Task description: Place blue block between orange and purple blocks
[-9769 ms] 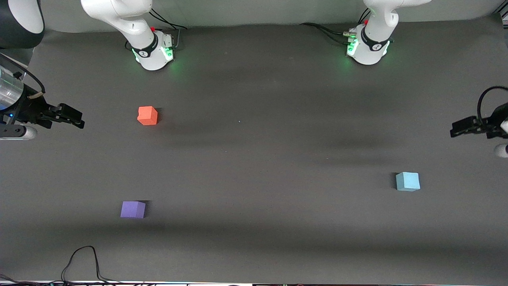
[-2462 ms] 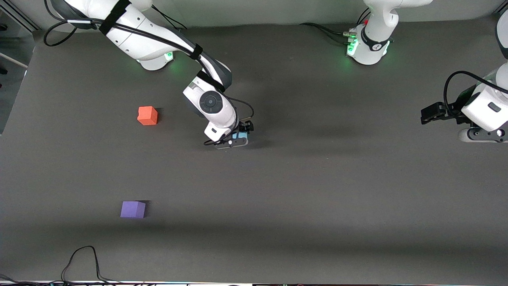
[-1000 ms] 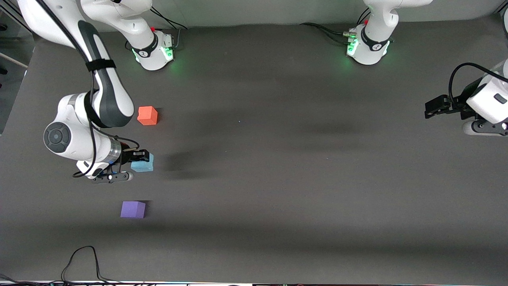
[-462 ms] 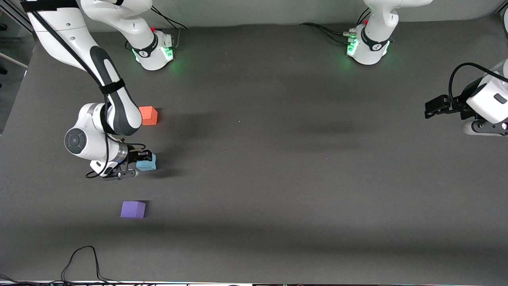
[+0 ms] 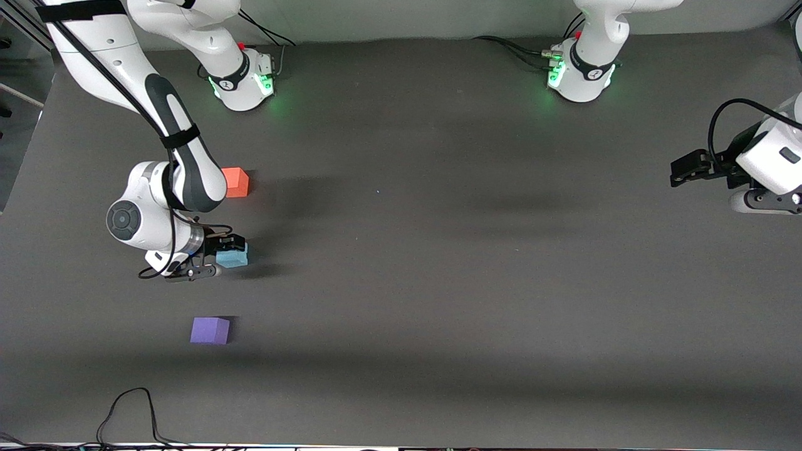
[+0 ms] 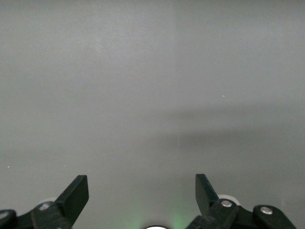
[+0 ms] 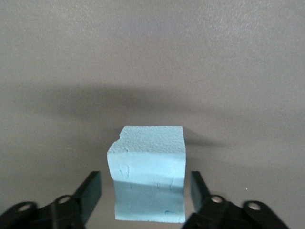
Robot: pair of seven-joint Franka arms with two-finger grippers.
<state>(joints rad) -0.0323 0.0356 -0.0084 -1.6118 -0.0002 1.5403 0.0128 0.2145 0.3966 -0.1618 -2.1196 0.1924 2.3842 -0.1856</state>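
Dark grey surface (image 5: 438, 282) is carrying three cubes. Blue block (image 5: 233, 255) is sitting between orange block (image 5: 237, 182) and purple block (image 5: 210, 330), w/ right end effector (image 5: 216, 257) straddling it, fingers apart, not touching its sides. Left end effector (image 5: 683, 170) is waiting over the left arm's end, fingers apart, holding nothing.

Blue block (image 5: 233, 256) lies between orange block (image 5: 237, 182) (farther from the front camera) and purple block (image 5: 210, 330) (nearer), all toward the right arm's end of the table (image 5: 438, 282).
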